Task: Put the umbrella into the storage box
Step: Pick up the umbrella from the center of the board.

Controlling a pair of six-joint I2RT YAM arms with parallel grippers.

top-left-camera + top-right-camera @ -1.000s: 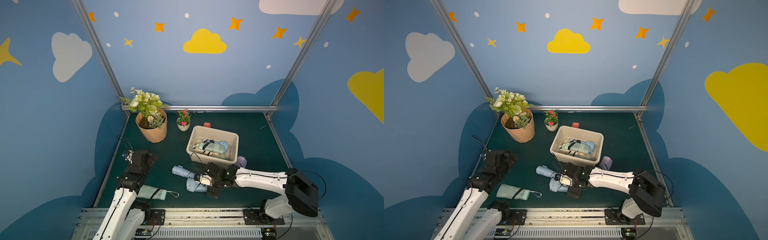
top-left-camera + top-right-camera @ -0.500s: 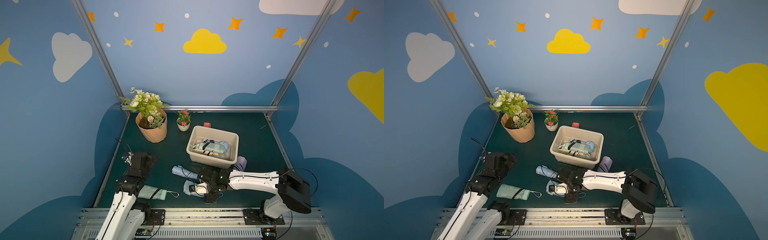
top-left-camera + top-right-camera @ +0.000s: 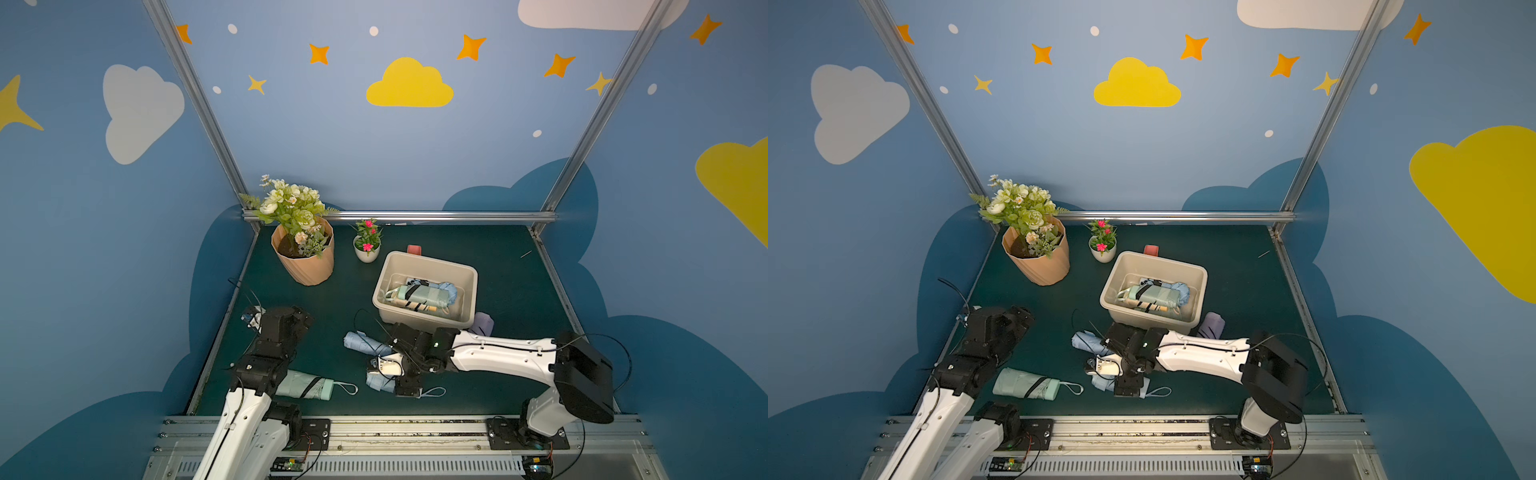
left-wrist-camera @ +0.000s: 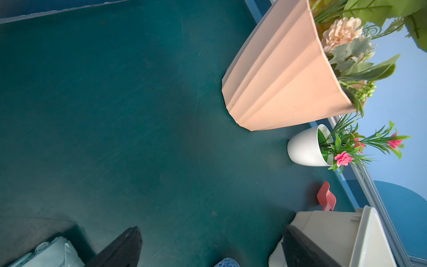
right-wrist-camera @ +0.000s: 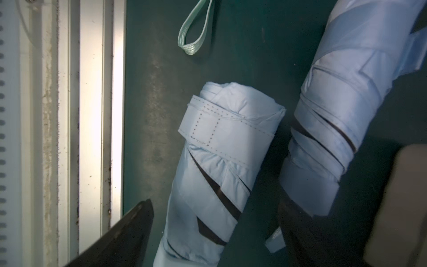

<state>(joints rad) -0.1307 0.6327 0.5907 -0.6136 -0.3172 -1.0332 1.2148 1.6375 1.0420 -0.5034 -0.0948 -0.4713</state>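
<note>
Several umbrellas (image 3: pixel 424 295) already in storage box (image 3: pixel 434 261), four more on worktop (image 3: pixel 340 303); right jaws spread astride pale-blue umbrella (image 5: pixel 217 166), ungripped; left jaws spread, empty.

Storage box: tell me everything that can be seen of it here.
The storage box is a cream-beige rectangular plastic tub with rounded corners, a flared rim and tapered sides, standing upright and open on the green mat. Inside lie folded umbrellas: a mint umbrella on top, a light blue umbrella behind it. A lilac umbrella lies at a near corner; a small red object sits just behind the box.
</note>
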